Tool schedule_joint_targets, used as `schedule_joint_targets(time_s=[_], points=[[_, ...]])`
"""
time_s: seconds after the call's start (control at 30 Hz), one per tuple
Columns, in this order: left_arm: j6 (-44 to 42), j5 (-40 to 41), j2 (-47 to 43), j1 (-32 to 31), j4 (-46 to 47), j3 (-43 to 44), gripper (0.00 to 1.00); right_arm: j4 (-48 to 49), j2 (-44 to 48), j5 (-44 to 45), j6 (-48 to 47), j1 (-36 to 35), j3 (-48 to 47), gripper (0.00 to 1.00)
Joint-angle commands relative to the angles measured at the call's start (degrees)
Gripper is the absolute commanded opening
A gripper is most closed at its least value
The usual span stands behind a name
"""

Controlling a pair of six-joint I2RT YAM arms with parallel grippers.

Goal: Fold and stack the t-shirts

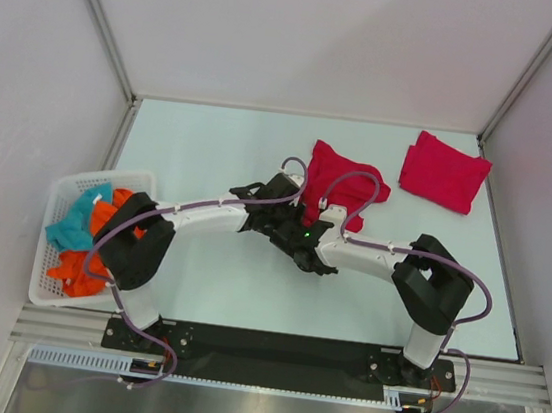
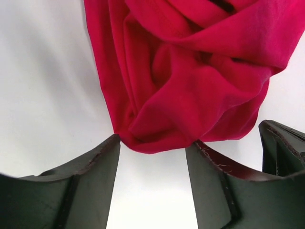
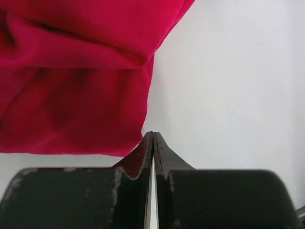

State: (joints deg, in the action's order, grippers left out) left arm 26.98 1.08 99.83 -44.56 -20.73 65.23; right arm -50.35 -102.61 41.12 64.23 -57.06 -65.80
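Starting left: white basket holds teal and orange cloth. Left gripper: jaws apart, both tips touching the near bulge of the crumpled t-shirt at mid-table, not clamped on it. Right gripper: jaws pressed together at that shirt's near right corner, cloth edge against one finger; pinched hem or not, cannot tell. Folded t-shirt lies far right, just clear of the crumpled one.

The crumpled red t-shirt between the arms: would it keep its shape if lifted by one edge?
Probably not: the crumpled t-shirt lies in soft folds, so it would likely droop. It looks thin and light; pushing would probably bunch it, not slide it.
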Motion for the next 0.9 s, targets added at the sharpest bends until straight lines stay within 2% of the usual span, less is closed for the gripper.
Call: schedule_joint_targets(time_s=[0.0,0.03,0.07,0.3,0.33,0.43,0.5,0.53,0.87], points=[[-0.79,-2.05,0.45,-0.36,2.27,-0.10,0.56,0.69,1.18,2.03,-0.24,-0.25,-0.03,0.03],[-0.88,-2.31,0.54,-0.36,2.62,-0.19,0.54,0.69,1.36,2.12,-0.24,-0.25,-0.03,0.03],[-0.97,-2.66,0.63,-0.36,2.97,-0.28,0.47,0.52,1.44,2.21,-0.16,-0.25,0.06,0.03],[-1.41,-3.10,0.80,-0.36,4.21,-0.98,0.31,0.34,1.97,2.38,-0.42,-0.25,0.58,0.01],[-1.41,-3.10,0.72,-0.36,4.12,-1.07,0.24,0.42,2.06,2.30,-0.51,-0.33,0.59,0.00],[-1.41,-2.93,0.36,-0.36,4.03,-1.60,0.13,1.13,2.59,2.29,-0.86,-0.60,0.94,0.00],[-1.49,-2.58,-0.25,-0.27,3.51,-2.04,0.11,1.39,3.37,2.47,-1.12,-1.12,1.20,0.00],[-1.49,-2.14,-0.60,-0.27,3.24,-2.13,0.05,1.13,3.73,2.64,-0.69,-1.30,1.29,0.00],[-1.23,0.85,-5.96,0.52,0.52,-5.46,0.00,-7.38,10.23,5.81,7.21,-3.06,6.73,0.00]])
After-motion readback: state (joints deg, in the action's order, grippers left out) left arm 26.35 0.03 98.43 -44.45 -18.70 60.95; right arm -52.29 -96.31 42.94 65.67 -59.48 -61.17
